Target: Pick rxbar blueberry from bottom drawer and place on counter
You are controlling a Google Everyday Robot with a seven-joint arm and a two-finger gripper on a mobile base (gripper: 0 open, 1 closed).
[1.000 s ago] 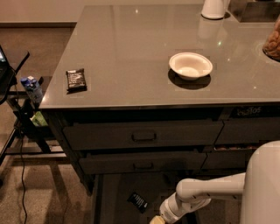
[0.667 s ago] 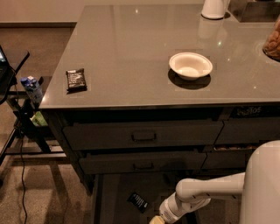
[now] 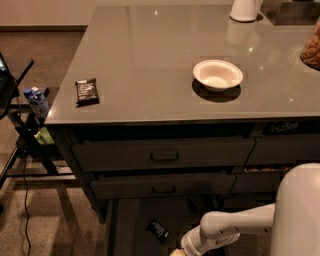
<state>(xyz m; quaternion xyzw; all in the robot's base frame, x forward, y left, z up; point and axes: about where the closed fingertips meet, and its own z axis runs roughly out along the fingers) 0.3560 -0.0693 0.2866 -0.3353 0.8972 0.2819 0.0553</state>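
The bottom drawer (image 3: 131, 220) stands pulled open under the counter (image 3: 165, 45). A small dark bar with white lettering, the rxbar blueberry (image 3: 157, 230), lies flat on the drawer floor. My white arm reaches in from the lower right, and my gripper (image 3: 176, 253) sits at the frame's bottom edge, just right of and below the bar, mostly cut off. A black-wrapped bar (image 3: 87, 91) lies on the counter's front left corner.
A white bowl (image 3: 217, 75) sits on the counter at centre right, a white jug base (image 3: 245, 10) at the back and a jar of nuts (image 3: 312, 47) at the right edge. Two shallower drawers (image 3: 162, 155) with handles are above the open one. A stand with a bottle (image 3: 37, 102) is at the left.
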